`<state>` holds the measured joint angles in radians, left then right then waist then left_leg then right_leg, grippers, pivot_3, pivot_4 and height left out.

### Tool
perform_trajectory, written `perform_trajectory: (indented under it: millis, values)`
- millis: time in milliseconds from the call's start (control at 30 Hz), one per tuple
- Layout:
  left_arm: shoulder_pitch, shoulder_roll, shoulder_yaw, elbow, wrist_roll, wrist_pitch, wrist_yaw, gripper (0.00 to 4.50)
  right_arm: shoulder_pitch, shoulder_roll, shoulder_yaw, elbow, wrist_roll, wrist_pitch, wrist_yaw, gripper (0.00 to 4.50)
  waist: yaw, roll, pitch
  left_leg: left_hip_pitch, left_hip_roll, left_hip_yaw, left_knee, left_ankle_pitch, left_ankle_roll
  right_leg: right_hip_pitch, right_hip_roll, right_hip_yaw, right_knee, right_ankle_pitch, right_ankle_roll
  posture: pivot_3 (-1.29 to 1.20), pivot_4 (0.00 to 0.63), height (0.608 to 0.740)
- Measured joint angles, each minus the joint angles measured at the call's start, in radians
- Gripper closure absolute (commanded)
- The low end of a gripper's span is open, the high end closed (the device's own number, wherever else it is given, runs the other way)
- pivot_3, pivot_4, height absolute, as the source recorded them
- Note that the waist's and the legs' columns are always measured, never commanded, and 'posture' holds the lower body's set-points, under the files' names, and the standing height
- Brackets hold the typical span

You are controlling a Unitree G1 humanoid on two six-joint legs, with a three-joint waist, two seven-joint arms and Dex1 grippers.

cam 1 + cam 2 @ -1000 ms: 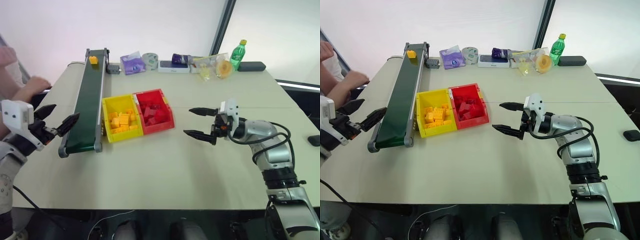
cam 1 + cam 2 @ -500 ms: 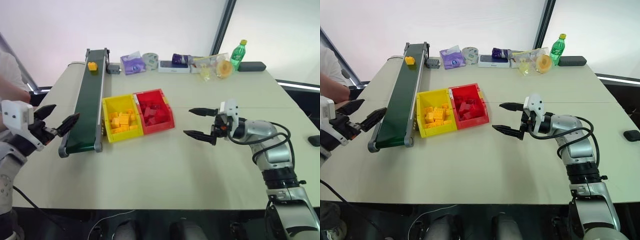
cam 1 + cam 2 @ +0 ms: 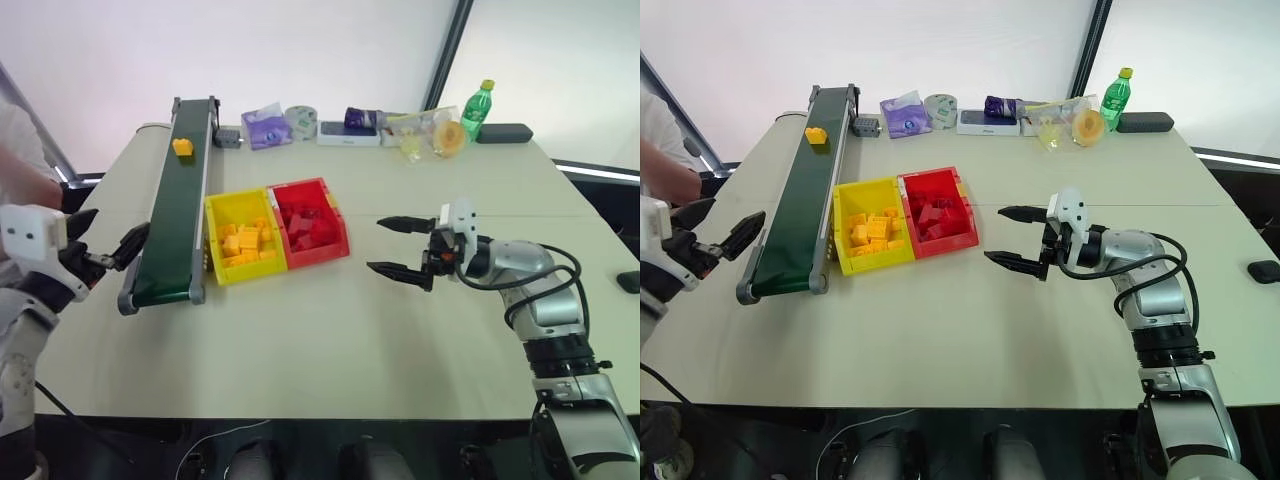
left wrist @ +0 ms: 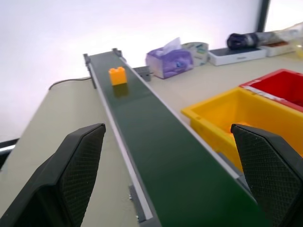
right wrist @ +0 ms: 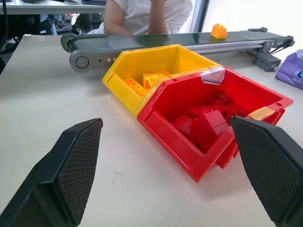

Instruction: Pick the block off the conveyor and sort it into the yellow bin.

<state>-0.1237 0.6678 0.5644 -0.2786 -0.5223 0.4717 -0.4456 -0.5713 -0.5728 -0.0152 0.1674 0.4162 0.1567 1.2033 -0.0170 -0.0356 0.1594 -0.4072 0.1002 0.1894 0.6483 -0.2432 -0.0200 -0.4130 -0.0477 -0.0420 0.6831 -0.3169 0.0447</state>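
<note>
A small yellow-orange block [image 3: 182, 147] rides on the dark green conveyor [image 3: 176, 215] near its far end; the left wrist view has the block [image 4: 117, 75] well ahead on the belt. The yellow bin [image 3: 240, 238] sits right of the belt and holds several yellow bricks. My left gripper [image 3: 102, 241] hovers open at the belt's near left end, pointing along it, with nothing between its fingers. Out to the right of the bins, my right gripper [image 3: 398, 245] is open and empty, aimed at the red bin [image 5: 213, 118].
The red bin [image 3: 310, 222] with dark red blocks touches the yellow bin's right side. A tissue pack [image 3: 264, 126], tape roll, boxes, bags and a green bottle [image 3: 476, 108] line the table's far edge. A person sits beyond the belt's left side [image 5: 147, 14].
The block has travelled along the belt toward me. My left gripper has turned slightly at the belt's near end. The person's hand has drawn back from the table's left edge.
</note>
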Motion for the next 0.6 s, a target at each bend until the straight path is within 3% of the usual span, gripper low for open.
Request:
perform_trajectory:
  millis: [600]
  values:
    - [0.031, -0.022, -0.036, -0.031, 0.01, 0.001, 0.013, 0.02, 0.0, 0.003, 0.0, -0.001, 0.0, 0.007, -0.001, 0.0, -0.001, 0.0, 0.0, 0.0, 0.0, 0.0, 0.0, 0.0, 0.0, 0.0, 0.0, 0.0, 0.0, 0.0, 0.0, 0.0, 0.15, 0.74]
